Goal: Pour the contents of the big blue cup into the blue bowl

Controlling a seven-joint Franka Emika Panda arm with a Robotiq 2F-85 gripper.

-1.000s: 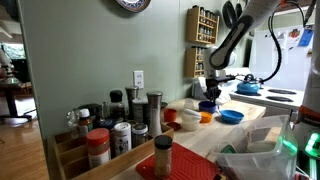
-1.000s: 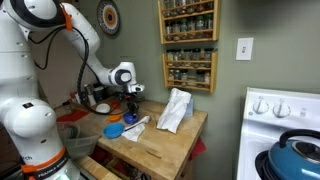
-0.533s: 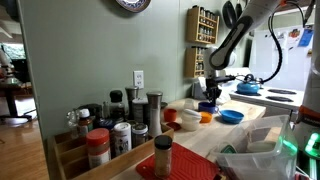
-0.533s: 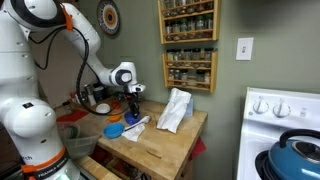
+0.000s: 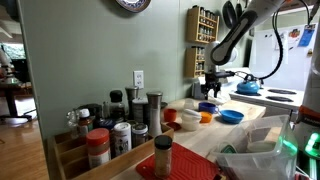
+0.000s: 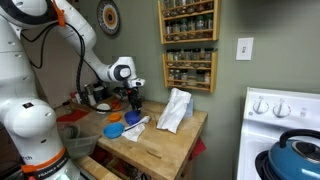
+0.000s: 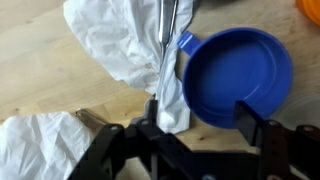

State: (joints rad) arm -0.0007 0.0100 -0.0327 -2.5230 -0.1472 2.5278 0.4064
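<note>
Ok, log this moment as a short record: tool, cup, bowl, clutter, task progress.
tool: open, nothing between its fingers, above the wooden counter
big blue cup: appears to stand on the counter below the tool, not gripped; looks empty
blue bowl: upright on the counter, looks empty
crumpled white paper: beside the bowl, reaching its rim
metal utensil: lying over the paper
pour: not yet done

Bowl (image 7: 235,70) bright blue, cloth (image 7: 120,40) plain white, tabletop (image 7: 40,70) light wood grain, tool (image 7: 198,114) black.
</note>
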